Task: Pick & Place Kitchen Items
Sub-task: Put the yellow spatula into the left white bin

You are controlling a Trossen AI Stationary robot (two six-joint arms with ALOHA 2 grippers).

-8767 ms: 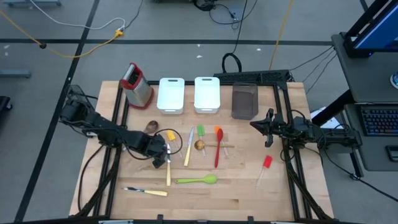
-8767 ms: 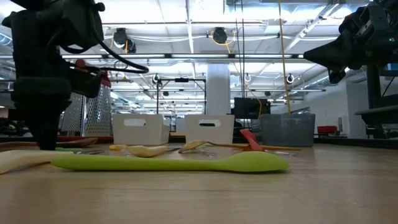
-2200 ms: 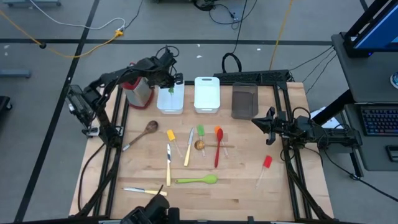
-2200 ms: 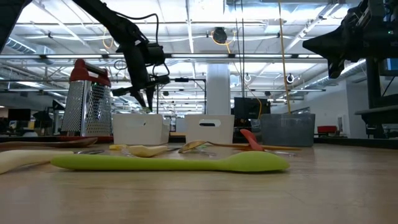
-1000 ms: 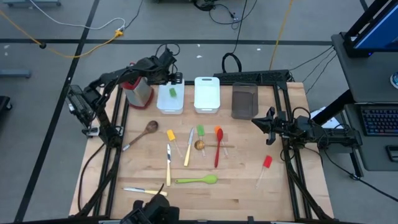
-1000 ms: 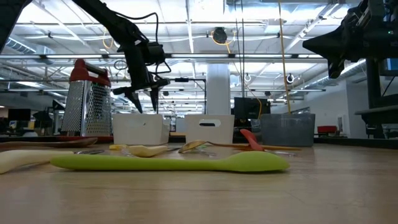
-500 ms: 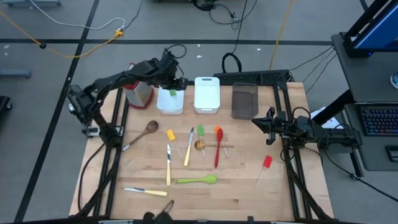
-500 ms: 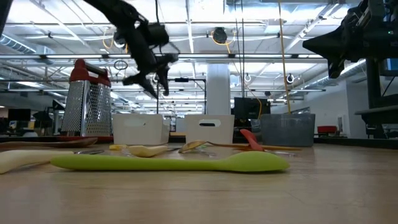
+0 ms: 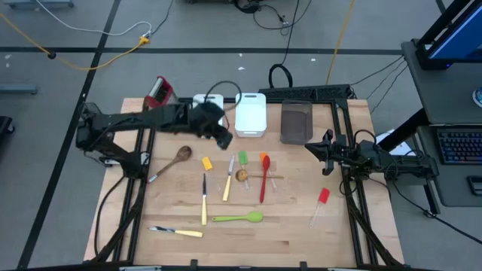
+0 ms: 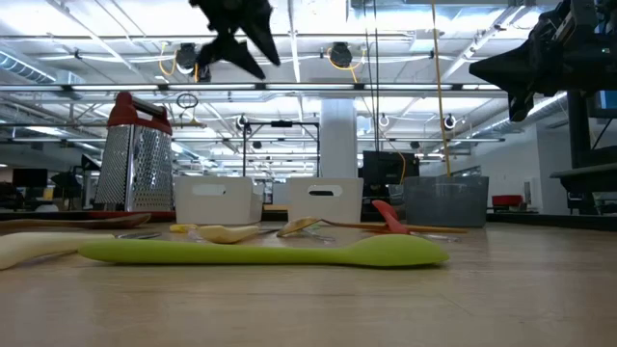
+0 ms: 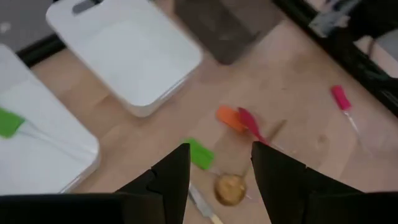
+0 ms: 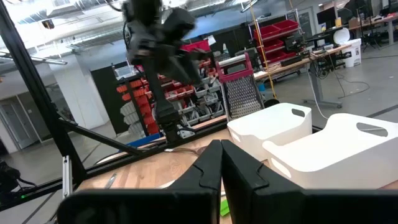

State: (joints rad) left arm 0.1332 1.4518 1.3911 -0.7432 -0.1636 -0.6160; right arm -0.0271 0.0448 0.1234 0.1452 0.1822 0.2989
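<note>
Only one item looks sorted so far: a small green spatula [image 11: 9, 122] lies in the far-left white bin [image 11: 56, 163]. Left gripper [image 11: 219, 163] hovers empty above the table, jaws apart. Right gripper [image 12: 220, 163], jaws together, waits at the right edge. The remaining utensils, like the long green spoon [image 9: 238, 218], are unsorted mid-table.

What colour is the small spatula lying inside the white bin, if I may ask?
Green, clearest in the left wrist view.

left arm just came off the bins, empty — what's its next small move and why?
Probably swing the left gripper back left toward the small yellow spatula, a loose piece near its parted, empty fingers. One green spatula already lies in the white bin, while many utensils remain on the table. The right gripper waits shut at the right edge.
</note>
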